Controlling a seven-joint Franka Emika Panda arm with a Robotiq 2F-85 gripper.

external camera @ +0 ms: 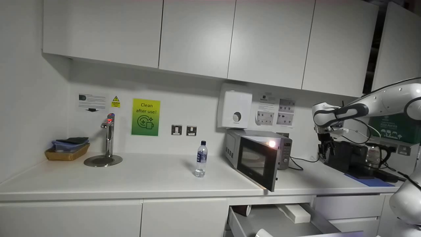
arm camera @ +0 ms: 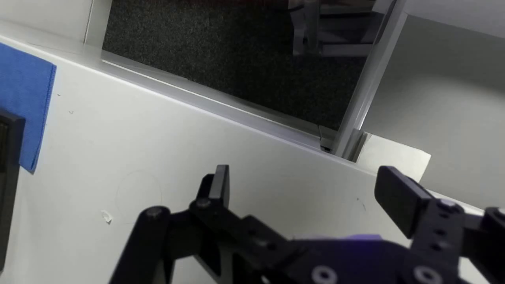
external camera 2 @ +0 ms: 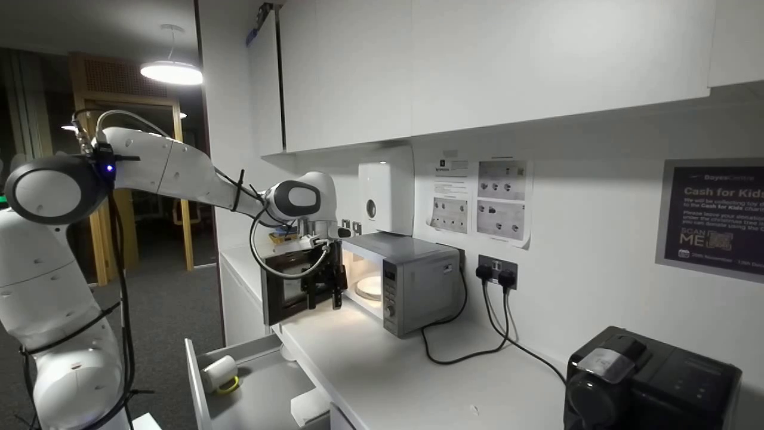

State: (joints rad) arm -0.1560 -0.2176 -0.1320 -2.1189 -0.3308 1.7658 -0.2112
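Observation:
My black gripper [arm camera: 303, 171] is open and empty, pointing down above the white counter [arm camera: 158, 157]. It also shows in both exterior views [external camera: 327, 153] [external camera 2: 324, 292] and touches nothing that I can see. A grey microwave [external camera: 284, 154] stands on the counter; in an exterior view its body [external camera 2: 424, 292] lies behind the gripper. Its dark door [external camera: 258, 161] is open, and a pale round plate [external camera 2: 368, 288] sits in the lit inside. A clear bottle with a dark cap [external camera: 201, 161] stands upright on the counter beyond the microwave.
A drawer [external camera 2: 268, 388] below is pulled out, holding a white box [arm camera: 394, 157], a white mug with a yellow handle [external camera 2: 219, 374] and a dark mug [external camera: 241, 210]. A black coffee machine [external camera 2: 656, 382], blue cloth [arm camera: 23, 90], tap [external camera: 110, 138] and basket [external camera: 65, 154] are along the counter.

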